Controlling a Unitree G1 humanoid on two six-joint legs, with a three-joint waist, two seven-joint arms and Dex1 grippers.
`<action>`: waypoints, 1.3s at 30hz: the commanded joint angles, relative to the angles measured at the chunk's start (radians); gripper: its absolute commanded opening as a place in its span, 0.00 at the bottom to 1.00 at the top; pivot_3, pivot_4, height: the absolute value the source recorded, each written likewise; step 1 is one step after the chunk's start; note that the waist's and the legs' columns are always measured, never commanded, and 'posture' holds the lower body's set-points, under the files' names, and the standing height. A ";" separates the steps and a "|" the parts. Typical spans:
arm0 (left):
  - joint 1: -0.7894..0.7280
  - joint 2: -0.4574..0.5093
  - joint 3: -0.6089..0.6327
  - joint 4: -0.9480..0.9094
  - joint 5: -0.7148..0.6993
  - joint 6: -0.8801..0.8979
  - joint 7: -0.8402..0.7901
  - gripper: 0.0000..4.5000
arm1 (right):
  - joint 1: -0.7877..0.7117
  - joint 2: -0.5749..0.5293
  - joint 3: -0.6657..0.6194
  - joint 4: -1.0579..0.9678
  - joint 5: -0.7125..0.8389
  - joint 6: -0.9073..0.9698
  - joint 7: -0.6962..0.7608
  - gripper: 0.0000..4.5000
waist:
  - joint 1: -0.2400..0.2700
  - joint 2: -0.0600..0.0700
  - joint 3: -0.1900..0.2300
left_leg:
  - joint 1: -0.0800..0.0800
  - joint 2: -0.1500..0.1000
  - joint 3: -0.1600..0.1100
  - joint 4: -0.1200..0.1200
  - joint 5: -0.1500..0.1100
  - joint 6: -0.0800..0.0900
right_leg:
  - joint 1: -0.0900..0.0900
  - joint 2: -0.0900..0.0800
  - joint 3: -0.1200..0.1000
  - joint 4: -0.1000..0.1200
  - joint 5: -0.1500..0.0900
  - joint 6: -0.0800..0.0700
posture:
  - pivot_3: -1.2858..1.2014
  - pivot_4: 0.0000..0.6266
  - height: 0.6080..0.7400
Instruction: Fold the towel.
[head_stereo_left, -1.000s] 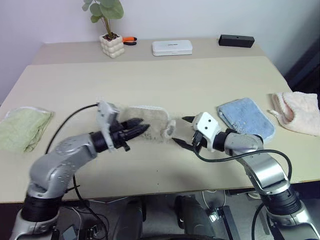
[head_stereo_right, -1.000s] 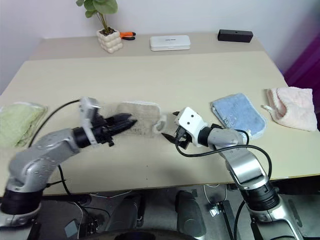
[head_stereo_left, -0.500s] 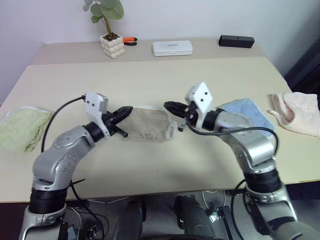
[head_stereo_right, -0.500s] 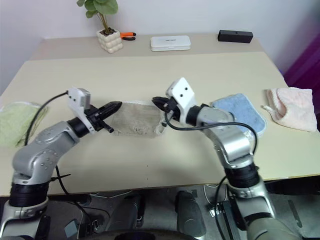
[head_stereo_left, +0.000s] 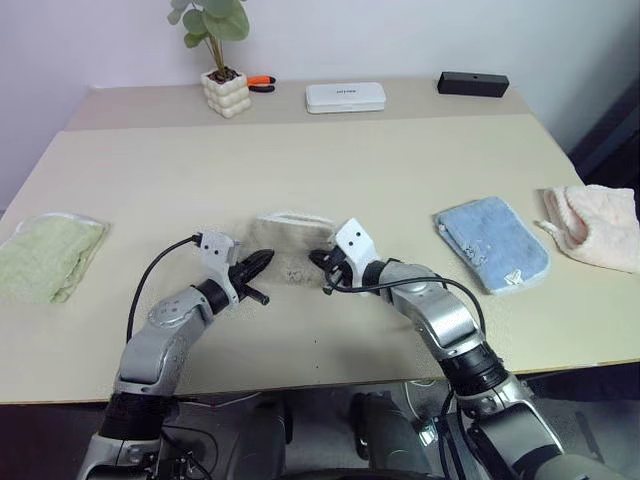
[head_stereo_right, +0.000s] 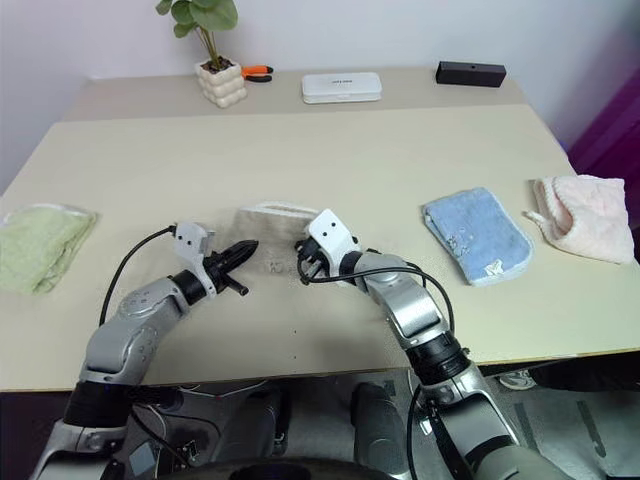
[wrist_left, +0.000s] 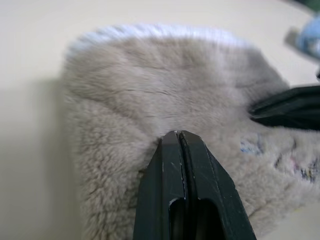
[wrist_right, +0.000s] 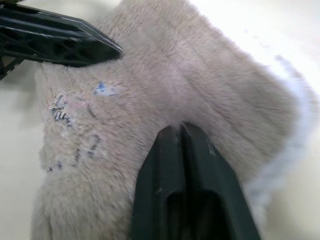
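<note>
Beige terry cloth is lying bunched in the middle of the worktop (head_stereo_left: 400, 170), a little toward its near edge: this is the towel (head_stereo_left: 290, 240), folded into a small thick pad, with its white piped edge turned toward the far edge of the worktop. On its near part some small dark embroidered marks are showing.

The left pincer (head_stereo_left: 262, 261) is reaching in from the left side, and its two black fingers are pressed together, with the tips resting against the left part of the towel. In the left wrist view the tips are sinking a little into the pile, but I cannot tell if any cloth is caught between them. The right pincer (head_stereo_left: 322, 262) is coming from the right side, and its fingers are also pressed together at the tips, pushing into the right part of the towel. The two pincers are pointing toward each other, with the towel between them.

A light blue cloth (head_stereo_left: 492, 243) is lying near the right edge, and a pale pink cloth (head_stereo_left: 597, 224) is lying just at that edge. A pale green cloth (head_stereo_left: 45, 256) is lying at the left edge. Along the far edge are standing a potted plant (head_stereo_left: 220, 55), a white box (head_stereo_left: 345, 96) and a black box (head_stereo_left: 472, 82).
</note>
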 joint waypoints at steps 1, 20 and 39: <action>0.059 0.066 0.095 -0.111 -0.015 -0.035 -0.039 0.00 | 0.003 -0.019 -0.125 -0.147 0.115 0.133 0.005 0.42 | -0.003 0.000 0.000 | 0.000 0.000 0.000 0.000 0.000 0.000 | 0.000 0.000 0.000 0.000 0.000 0.000 | 0.52 0.24 0.99; 0.313 0.151 0.115 -0.355 -0.051 -0.054 -0.211 0.00 | -0.143 0.254 -0.331 0.113 0.310 0.492 -0.180 0.84 | -0.007 0.001 0.001 | 0.000 0.001 0.001 -0.004 0.000 0.000 | -0.003 0.001 0.000 0.000 -0.001 -0.004 | 0.52 0.24 0.99; 0.217 0.077 0.004 -0.362 -0.055 -0.004 -0.145 0.00 | -0.209 0.188 -0.678 -0.142 0.485 0.444 -0.347 0.01 | 0.006 0.001 0.001 | 0.000 0.001 0.001 -0.006 0.000 0.000 | -0.003 0.001 0.000 -0.001 0.000 -0.001 | 0.52 0.24 0.99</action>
